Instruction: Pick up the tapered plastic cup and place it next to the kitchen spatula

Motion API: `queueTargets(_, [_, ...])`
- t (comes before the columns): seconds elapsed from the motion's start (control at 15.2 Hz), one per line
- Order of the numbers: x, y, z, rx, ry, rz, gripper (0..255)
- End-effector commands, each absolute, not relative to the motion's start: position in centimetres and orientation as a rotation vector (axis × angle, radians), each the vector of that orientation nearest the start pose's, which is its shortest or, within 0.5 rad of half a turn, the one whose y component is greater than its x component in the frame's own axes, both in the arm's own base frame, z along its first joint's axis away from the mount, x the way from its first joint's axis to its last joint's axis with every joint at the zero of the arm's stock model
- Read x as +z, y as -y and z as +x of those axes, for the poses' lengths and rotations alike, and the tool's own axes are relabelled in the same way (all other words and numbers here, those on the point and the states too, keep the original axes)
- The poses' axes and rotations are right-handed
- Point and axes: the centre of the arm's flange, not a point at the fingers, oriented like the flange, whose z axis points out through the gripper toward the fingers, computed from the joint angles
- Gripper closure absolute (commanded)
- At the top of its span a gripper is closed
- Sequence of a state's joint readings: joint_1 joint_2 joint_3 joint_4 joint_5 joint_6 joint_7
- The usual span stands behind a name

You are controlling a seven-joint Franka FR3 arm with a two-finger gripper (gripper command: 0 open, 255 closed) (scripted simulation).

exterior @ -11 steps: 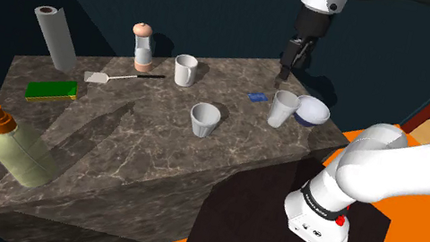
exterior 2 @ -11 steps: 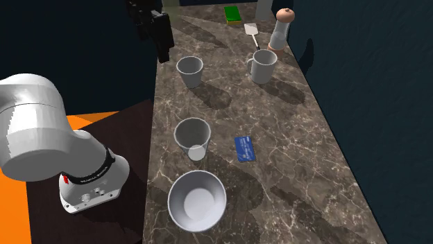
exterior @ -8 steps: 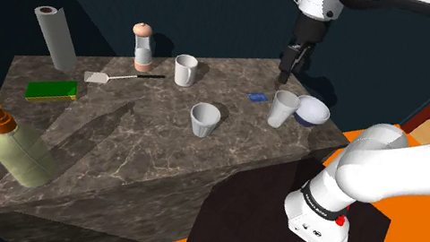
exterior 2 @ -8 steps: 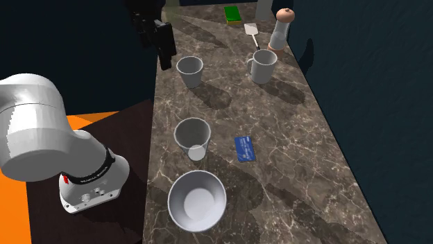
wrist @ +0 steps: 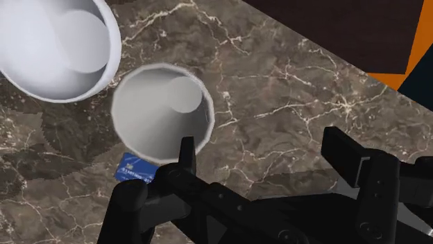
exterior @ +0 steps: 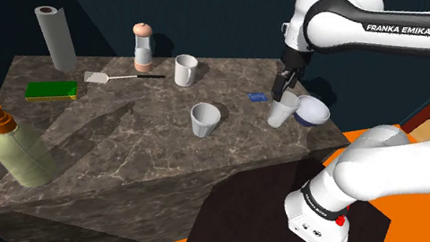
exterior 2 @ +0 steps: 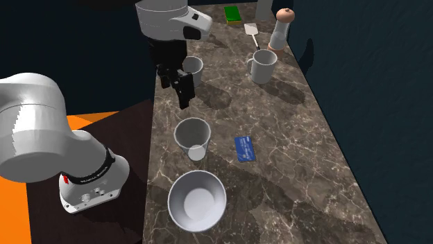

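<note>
Shoulder view: the gripper (exterior: 281, 89) hangs over the far end of the countertop (exterior: 136, 147), close above the pale cup (exterior: 282, 110). The cup stands upright just beside the bowl (exterior: 313, 112). The spatula (exterior: 110, 79) lies well apart toward this view's left, so a long carry looks likely.

Second exterior view: the gripper (exterior 2: 183, 93) sits above the stone between a second cup (exterior 2: 191, 71) and the target cup (exterior 2: 192, 136). The target is the one toward this view's bottom from the fingertips, with a blue card (exterior 2: 244, 148) just beside it.

Wrist view, and here's the key: the fingers (wrist: 186, 151) are spread wide with nothing between them. The cup (wrist: 163, 113), mouth up, is not in that gap. It sits outside it, beyond the one finger whose tip overlaps its rim, while the gap itself looks down on bare stone. My read: the hand must slide sideways, cup-ward, before dropping. Otherwise that finger may come down on the rim and tip the cup toward the bowl (wrist: 52, 45).
</note>
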State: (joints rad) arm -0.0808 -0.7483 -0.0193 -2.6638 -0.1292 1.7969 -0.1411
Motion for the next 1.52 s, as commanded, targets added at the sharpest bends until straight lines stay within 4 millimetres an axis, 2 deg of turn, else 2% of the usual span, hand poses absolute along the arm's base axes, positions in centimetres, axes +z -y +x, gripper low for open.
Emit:
queueTargets(0.0, [42.9, 5.2, 31.0, 0.231, 0.133, -3.251, 0])
queueTargets(0.2, [39.7, 6.8, 31.2, 0.262, 0.128, -3.283, 0])
queueTargets(0.66, [36.1, 7.4, 30.6, 0.262, 0.128, -3.283, 0])
queueTargets(1.25, [35.8, 7.5, 30.6, 0.262, 0.128, -3.283, 0])
queueTargets(1.32, [35.8, 7.5, 30.6, 0.262, 0.128, -3.283, 255])
queueTargets(1.45, [35.8, 7.5, 30.6, 0.262, 0.128, -3.283, 255])
